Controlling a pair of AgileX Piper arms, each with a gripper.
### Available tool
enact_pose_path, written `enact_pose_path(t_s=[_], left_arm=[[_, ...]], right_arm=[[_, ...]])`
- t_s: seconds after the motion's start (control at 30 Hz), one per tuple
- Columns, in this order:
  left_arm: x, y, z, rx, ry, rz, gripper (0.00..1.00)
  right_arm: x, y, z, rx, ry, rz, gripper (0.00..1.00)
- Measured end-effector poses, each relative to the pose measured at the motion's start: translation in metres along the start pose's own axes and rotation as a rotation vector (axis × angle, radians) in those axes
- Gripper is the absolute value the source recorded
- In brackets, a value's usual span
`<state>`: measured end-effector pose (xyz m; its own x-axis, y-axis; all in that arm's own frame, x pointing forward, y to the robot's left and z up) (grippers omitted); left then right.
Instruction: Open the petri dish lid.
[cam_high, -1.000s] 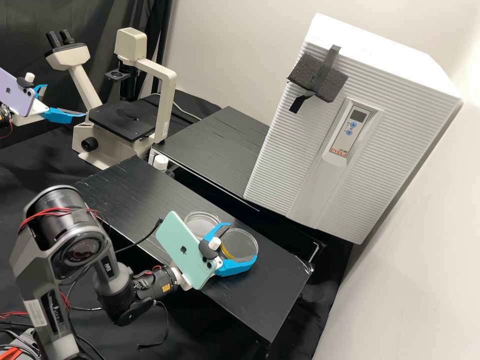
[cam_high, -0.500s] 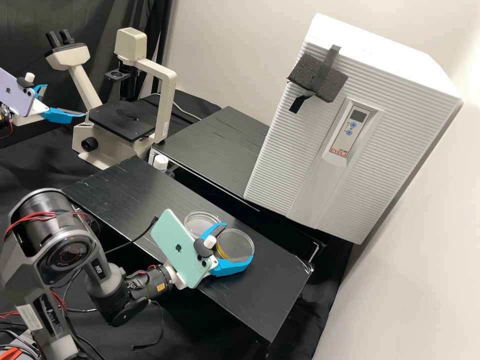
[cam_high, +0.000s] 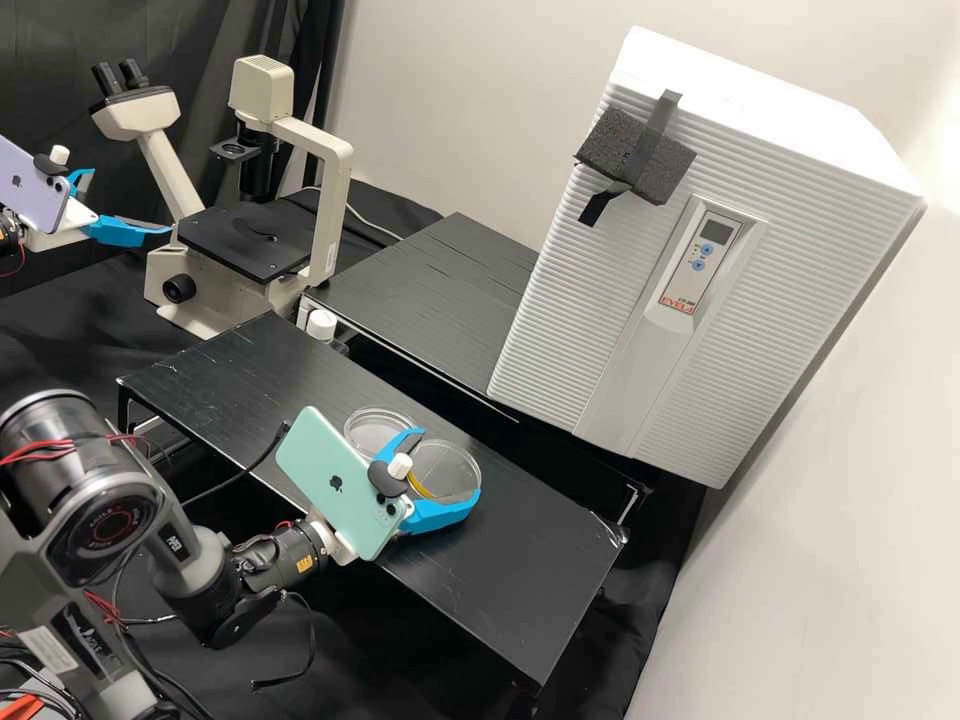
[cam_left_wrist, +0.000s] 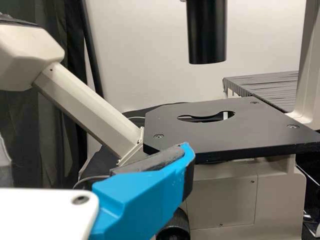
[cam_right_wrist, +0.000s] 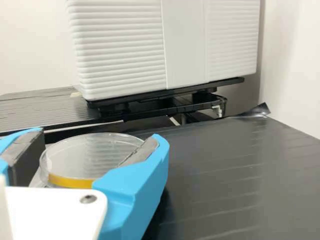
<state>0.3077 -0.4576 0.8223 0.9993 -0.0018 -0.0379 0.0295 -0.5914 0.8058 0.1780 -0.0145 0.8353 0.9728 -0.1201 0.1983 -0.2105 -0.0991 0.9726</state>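
My right gripper (cam_high: 452, 463) is shut on a clear round petri dish (cam_high: 448, 473) with a yellow layer, over the front black bench. Its fingers press on opposite sides of the rim. Beside that dish is a second clear round dish or lid (cam_high: 377, 432), partly behind one finger. From the right wrist view, my right gripper (cam_right_wrist: 100, 134) clasps the petri dish (cam_right_wrist: 90, 155), whose yellow band shows low at its edge. My left gripper (cam_high: 132, 202) stands open by the microscope; in the left wrist view, one blue finger of my left gripper (cam_left_wrist: 145, 197) shows before the stage.
The microscope (cam_high: 245, 240) stands at the back left. A white incubator (cam_high: 570, 330) is at the back right. A white-capped bottle (cam_high: 321, 325) stands near the gap between the front bench (cam_high: 520, 590) and the rear one (cam_high: 430, 290).
My right gripper and the yellow-layered dish have moved together to the left and slightly back. The second clear piece has shifted the same way. The left arm has kept still.
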Motion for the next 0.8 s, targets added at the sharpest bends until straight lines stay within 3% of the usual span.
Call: enact_pose_path(t_s=[0.4,0.8], left_arm=[[0.0,0.0,0.0,0.0,0.0,0.0,1.0],[0.0,0.0,0.0,0.0,0.0,0.0,1.0]], right_arm=[[-0.003,-0.001,-0.006,0.001,0.035,-0.006,0.0],[-0.001,0.01,0.011,-0.004,-0.063,0.055,0.0]])
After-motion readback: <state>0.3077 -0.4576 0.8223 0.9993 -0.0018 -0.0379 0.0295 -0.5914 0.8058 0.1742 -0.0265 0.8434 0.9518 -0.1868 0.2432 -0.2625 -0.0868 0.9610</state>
